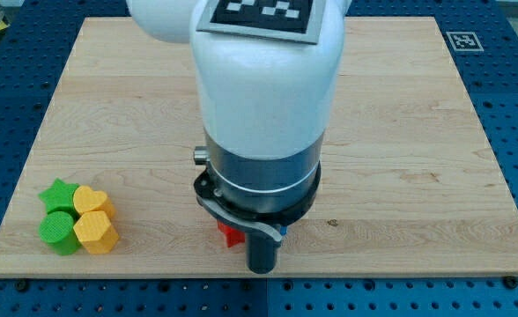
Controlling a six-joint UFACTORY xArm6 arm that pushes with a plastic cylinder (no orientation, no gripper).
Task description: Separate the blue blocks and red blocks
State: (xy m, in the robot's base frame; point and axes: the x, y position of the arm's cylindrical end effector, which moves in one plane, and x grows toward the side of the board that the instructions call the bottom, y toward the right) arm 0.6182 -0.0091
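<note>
The arm's white and dark body fills the middle of the view and hides most of the board's lower centre. Under it, a small part of a red block shows just left of the dark rod; its shape cannot be made out. A sliver of a blue block shows just right of the rod. My tip is at the board's bottom edge, right beside both slivers; whether it touches them cannot be told. The rest of the red and blue blocks is hidden by the arm.
At the view's bottom left a tight cluster sits on the wooden board: a green star, a green cylinder, a yellow heart and a yellow hexagon. Blue perforated table surrounds the board.
</note>
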